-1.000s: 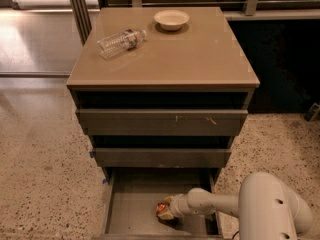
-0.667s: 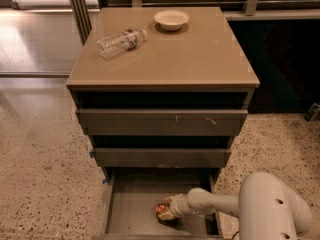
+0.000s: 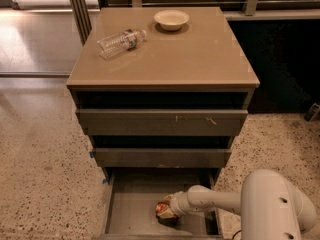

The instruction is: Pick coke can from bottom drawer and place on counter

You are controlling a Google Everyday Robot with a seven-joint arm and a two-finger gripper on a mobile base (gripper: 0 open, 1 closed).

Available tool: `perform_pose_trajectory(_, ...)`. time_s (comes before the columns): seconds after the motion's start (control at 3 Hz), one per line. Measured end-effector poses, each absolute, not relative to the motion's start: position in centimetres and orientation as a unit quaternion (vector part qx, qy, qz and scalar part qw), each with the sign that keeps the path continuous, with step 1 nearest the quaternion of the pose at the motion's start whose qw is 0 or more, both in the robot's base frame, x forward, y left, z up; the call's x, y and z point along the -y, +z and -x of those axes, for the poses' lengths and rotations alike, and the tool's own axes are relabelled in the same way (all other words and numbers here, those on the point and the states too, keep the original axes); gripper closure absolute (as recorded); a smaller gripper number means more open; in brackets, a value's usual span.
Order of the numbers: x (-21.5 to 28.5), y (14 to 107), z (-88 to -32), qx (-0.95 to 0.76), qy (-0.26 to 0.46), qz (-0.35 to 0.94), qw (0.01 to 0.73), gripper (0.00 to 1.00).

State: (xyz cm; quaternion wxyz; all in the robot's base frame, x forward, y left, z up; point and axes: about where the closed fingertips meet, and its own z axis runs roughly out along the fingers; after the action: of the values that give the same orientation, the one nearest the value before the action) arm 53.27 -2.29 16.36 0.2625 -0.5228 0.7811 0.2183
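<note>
The bottom drawer (image 3: pixel 131 213) is pulled open at the foot of the cabinet and shows a flat grey floor. The red coke can (image 3: pixel 162 209) sits inside it, right of centre. My gripper (image 3: pixel 168 211) reaches in from the right on a white arm and is right at the can, partly covering it. The tan counter (image 3: pixel 195 54) on top of the cabinet is glossy and flat.
A clear plastic water bottle (image 3: pixel 120 42) lies on its side at the counter's left rear. A small pale bowl (image 3: pixel 171 19) stands at the counter's back. Two upper drawers (image 3: pixel 160 123) are shut. Speckled terrazzo floor (image 3: pixel 45 174) surrounds the cabinet. My white arm housing (image 3: pixel 272 209) fills the lower right.
</note>
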Motion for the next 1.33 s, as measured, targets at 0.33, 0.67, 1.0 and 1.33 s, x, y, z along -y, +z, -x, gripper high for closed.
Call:
perform_pose_trajectory(0.33, 2.4, 22.1, -54.0, -0.759, 0.232, 0.535, 0.29, 1.0)
perform_pose_trajectory(0.67, 3.5, 29.4, -55.2, -0.732, 0.245, 0.538, 0.338, 1.0)
perform_pose_trajectory(1.0, 3.7, 36.2, -56.3, -0.705, 0.25, 0.55, 0.372, 1.0)
perform_pose_trajectory(1.33, 3.8, 36.6, -56.4, -0.704, 0.25, 0.55, 0.374, 1.0)
